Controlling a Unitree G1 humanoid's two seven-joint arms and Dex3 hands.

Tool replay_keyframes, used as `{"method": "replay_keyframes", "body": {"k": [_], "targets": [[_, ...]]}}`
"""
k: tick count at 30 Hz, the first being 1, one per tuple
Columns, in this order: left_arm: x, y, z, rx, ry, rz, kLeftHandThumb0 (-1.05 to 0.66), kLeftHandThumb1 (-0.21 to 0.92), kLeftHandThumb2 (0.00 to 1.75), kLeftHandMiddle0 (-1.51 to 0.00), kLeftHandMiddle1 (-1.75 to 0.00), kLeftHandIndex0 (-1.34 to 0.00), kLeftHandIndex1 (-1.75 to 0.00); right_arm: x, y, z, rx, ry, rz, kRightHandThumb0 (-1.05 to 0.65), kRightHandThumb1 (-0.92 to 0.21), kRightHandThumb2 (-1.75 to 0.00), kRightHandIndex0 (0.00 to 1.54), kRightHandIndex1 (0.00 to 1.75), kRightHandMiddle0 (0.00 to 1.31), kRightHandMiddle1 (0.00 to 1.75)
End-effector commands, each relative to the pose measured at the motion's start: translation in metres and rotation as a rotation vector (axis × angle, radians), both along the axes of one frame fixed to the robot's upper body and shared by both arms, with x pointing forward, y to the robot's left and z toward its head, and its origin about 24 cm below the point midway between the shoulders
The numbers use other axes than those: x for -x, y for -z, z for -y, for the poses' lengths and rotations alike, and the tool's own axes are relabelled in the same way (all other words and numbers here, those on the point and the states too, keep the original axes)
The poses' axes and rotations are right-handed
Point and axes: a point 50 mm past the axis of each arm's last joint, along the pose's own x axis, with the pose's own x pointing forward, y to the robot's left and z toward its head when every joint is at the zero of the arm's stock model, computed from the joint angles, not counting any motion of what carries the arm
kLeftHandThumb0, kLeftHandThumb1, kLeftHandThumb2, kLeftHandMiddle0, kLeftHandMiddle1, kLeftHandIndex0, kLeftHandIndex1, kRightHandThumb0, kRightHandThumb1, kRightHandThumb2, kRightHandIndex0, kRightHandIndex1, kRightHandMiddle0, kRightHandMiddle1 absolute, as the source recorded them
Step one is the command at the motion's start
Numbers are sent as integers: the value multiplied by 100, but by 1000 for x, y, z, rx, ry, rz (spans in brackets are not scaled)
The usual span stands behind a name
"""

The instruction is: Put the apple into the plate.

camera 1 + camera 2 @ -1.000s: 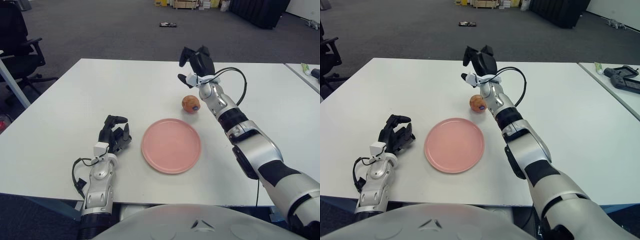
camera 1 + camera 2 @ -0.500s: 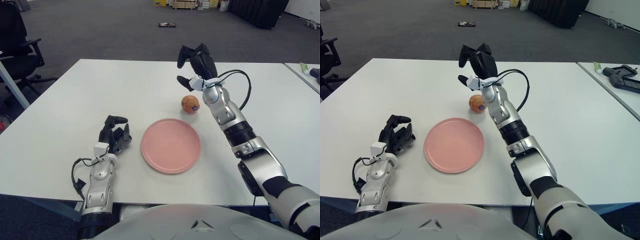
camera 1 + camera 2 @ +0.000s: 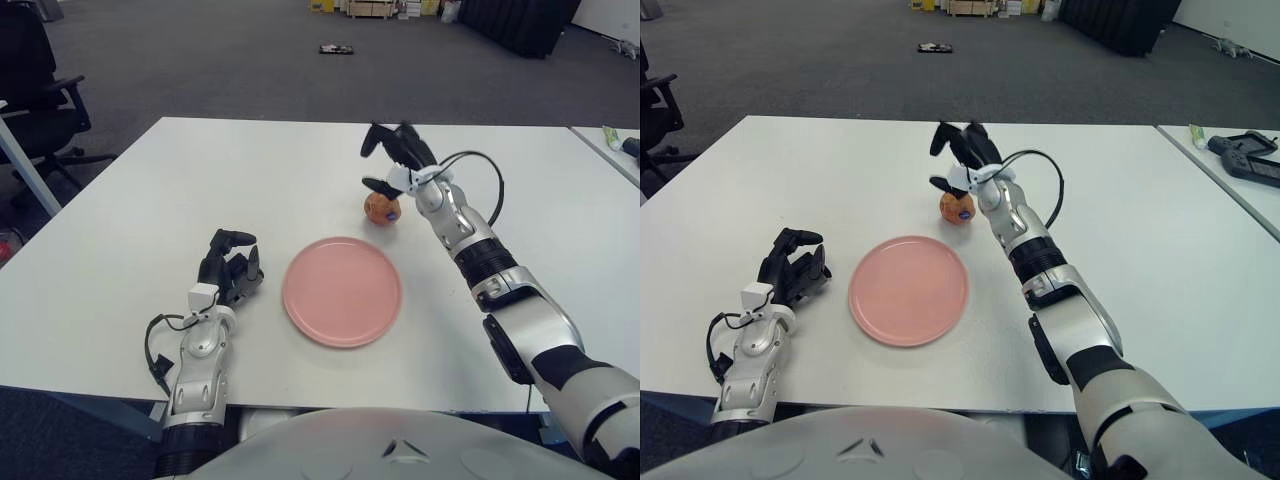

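Apple, small, round and reddish-brown [image 3: 381, 207], sat on the white table [image 3: 130, 230] just beyond the empty round pink plate [image 3: 342, 291] as I held my right hand [image 3: 396, 160] above it, fingers spread, nothing grasped; my left hand [image 3: 228, 272] showed left of the plate

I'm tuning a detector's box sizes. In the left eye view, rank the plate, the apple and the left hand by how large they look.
1. plate, clearly the largest.
2. left hand, beside the plate on its left; being nearer the camera may enlarge it.
3. apple, smallest, under the open right hand.
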Motion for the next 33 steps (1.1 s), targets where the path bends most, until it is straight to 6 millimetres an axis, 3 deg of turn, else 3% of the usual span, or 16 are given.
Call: {"method": "replay_keyframes", "body": {"k": [1, 4, 8, 16, 23, 33], "targets": [[-3, -4, -1, -3, 7, 24, -38, 71, 82, -80, -175, -32, -175, -4, -11, 0, 41, -11, 15, -75, -46, -70, 1, 6, 1, 26], [-2, -4, -1, -7, 7, 21, -38, 72, 81, -80, -175, -32, -175, -6, -8, 2, 83, 8, -16, -78, -46, -66, 0, 2, 0, 8], [-2, -4, -1, -11, 4, 15, -38, 72, 81, -80, -175, -31, -175, -8, 0, 5, 130, 44, -50, -80, -44, -63, 0, 0, 0, 2], [-2, -3, -1, -7, 2, 13, -38, 72, 80, -79, -175, -31, -175, -13, 12, 8, 213, 94, -99, -71, -36, -67, 0, 0, 0, 0], [-1, -3, 0, -1, 0, 21, -37, 73, 80, -78, -175, -31, -175, -14, 20, 8, 247, 123, -132, -55, -24, -88, 0, 0, 0, 0], [-1, -4, 0, 2, 4, 11, -37, 73, 80, -78, -175, -31, -175, -11, 38, 11, 277, 137, -199, -50, -24, -93, 0, 0, 0, 0]]}}
